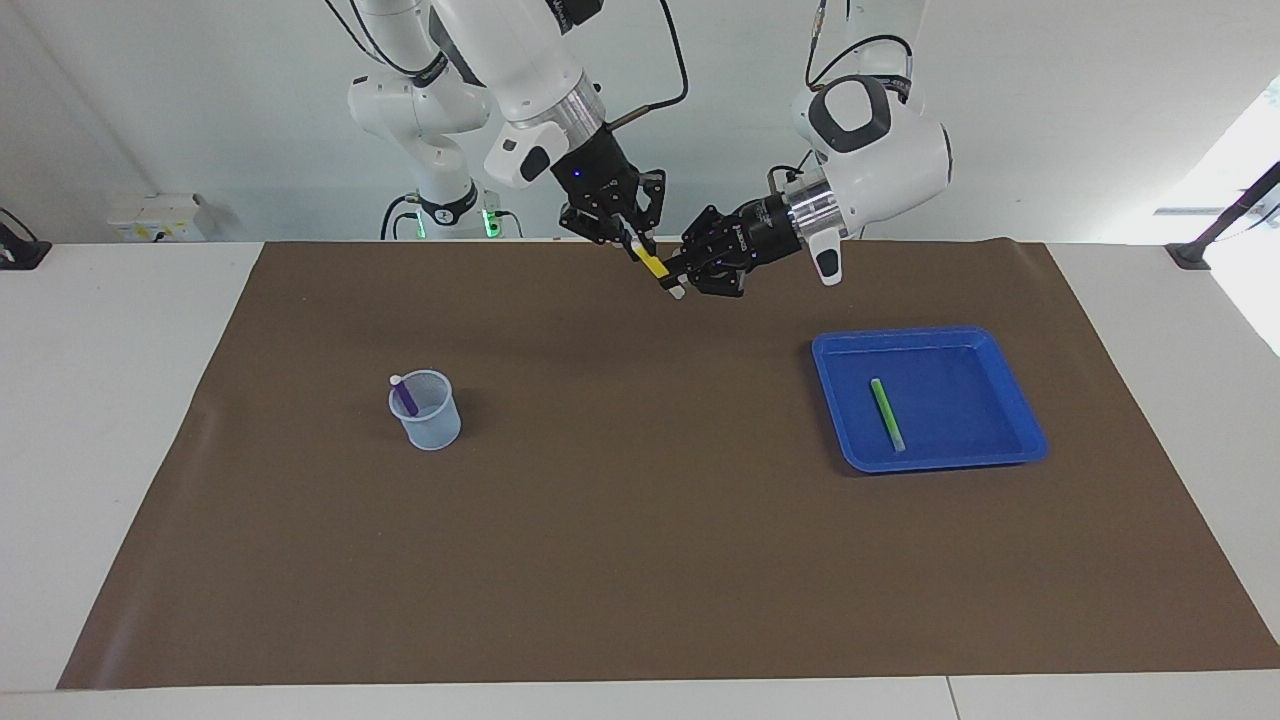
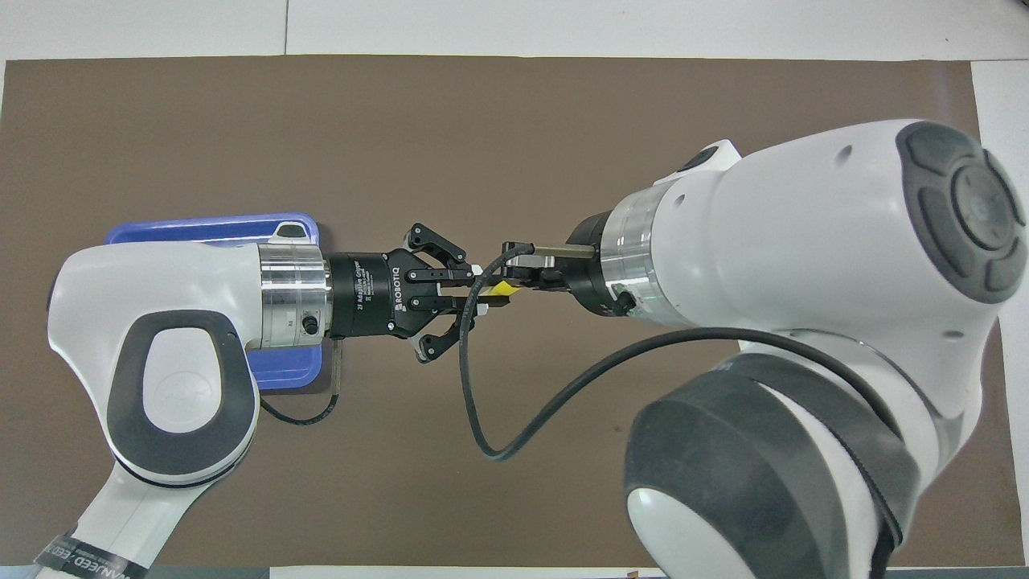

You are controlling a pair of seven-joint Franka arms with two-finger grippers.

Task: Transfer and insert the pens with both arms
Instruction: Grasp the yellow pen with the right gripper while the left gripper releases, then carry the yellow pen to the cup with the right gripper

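Right claw (image 1: 632, 243) and left claw (image 1: 676, 276) pinch opposite ends of yellow pen (image 1: 653, 264).

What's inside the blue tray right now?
In the facing view the blue tray holds one green pen, lying flat on its floor. Nothing else shows in it. From overhead the left arm covers most of the tray, so the pen is hidden there.

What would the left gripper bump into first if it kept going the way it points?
The yellow pen its tips already touch, then the right gripper, shut on that pen's other end. The left gripper points straight at it above the mat; depth between them is hard to judge.
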